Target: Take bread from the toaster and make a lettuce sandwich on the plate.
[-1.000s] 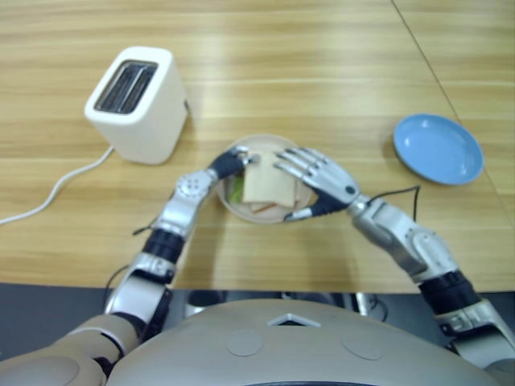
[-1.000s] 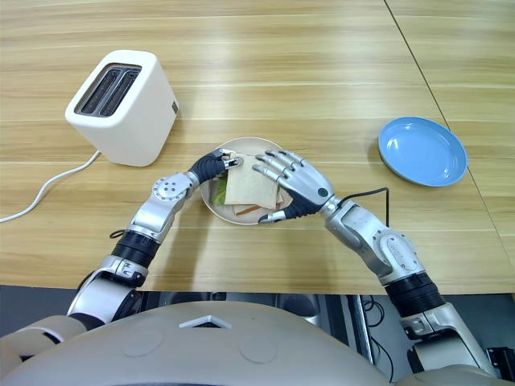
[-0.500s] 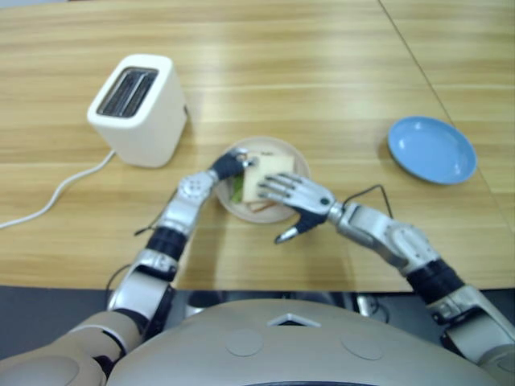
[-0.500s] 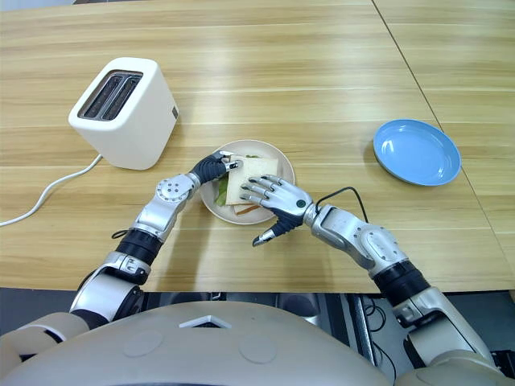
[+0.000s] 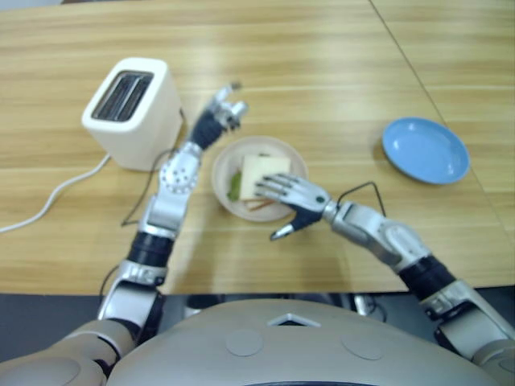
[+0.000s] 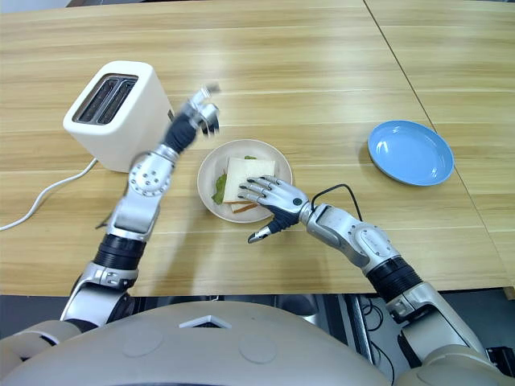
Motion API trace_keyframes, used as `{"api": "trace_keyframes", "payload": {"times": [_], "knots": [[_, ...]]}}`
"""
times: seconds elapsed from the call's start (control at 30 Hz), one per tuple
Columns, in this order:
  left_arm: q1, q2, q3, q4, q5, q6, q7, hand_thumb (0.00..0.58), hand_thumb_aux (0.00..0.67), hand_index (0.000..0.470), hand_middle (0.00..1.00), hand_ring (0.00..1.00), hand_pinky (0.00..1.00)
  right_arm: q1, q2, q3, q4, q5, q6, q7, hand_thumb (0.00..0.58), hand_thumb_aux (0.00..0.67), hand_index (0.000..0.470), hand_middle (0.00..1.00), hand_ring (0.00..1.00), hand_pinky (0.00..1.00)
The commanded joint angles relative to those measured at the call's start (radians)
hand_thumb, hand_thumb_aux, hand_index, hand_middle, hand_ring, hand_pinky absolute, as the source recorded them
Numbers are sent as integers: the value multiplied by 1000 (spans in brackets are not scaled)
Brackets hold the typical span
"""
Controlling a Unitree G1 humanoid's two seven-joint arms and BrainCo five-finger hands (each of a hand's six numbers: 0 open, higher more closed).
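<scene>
On the plate [image 6: 208,167] near the toaster [image 6: 117,112], the sandwich [image 6: 245,173] is lying with lettuce [image 6: 220,189] poking out its left side. Right hand [image 6: 273,199] is resting spread, empty fingers on the top slice. Left hand [image 6: 197,112] is hovering beside the toaster, fingers loosely curled, holding nothing. Risk: the right hand pulling off sideways could be dragging the slice askew and spilling lettuce onto the table [image 6: 322,80].

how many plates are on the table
2. A beige plate sits in the middle of the table with the sandwich on it. A blue plate lies farther to the robot's right. Nothing in view seems big enough to hide another.
</scene>
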Motion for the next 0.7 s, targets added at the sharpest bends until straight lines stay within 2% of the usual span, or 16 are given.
{"api": "trace_keyframes", "payload": {"times": [0.03,0.17,0.33,0.37,0.4,0.43,0.5,0.6,0.67,0.7], "knots": [[32,13,0,47,-10,1,-23,0,0,0,0,0,0,51,-31,49,96,-34,15,49,0,0,0,0,0,0],[41,30,-9,89,-26,-3,-76,0,0,0,0,0,0,57,-28,4,44,-13,11,-29,0,0,0,0,0,0],[64,66,-22,94,-76,-12,-182,0,0,0,0,0,0,80,-5,-169,-115,98,-29,-249,0,0,0,0,0,0],[68,69,-17,91,-106,-14,-210,194,123,85,0,0,0,91,4,-219,-162,155,-46,-277,0,0,0,0,0,0],[73,60,-1,82,-155,-3,-234,546,507,348,0,0,0,104,13,-271,-208,231,-61,-288,0,0,0,0,0,0],[77,50,16,67,-202,15,-254,580,670,460,43,43,43,117,19,-317,-242,323,-75,-280,0,0,0,0,0,0],[91,55,17,26,-254,23,-303,580,670,460,1000,1000,1000,142,12,-397,-284,485,-87,-239,0,0,0,0,0,0],[134,103,32,-88,-322,13,-383,580,670,460,1000,1000,1000,183,-38,-482,-303,602,-80,-151,0,0,0,0,0,0],[173,176,73,-149,-352,7,-437,580,670,460,1000,1000,1000,238,-104,-469,-297,667,-70,-25,0,0,0,0,0,0],[198,224,90,-167,-352,0,-465,580,670,460,1000,1000,1000,270,-132,-459,-288,687,-70,26,0,0,0,180,180,180]]}}
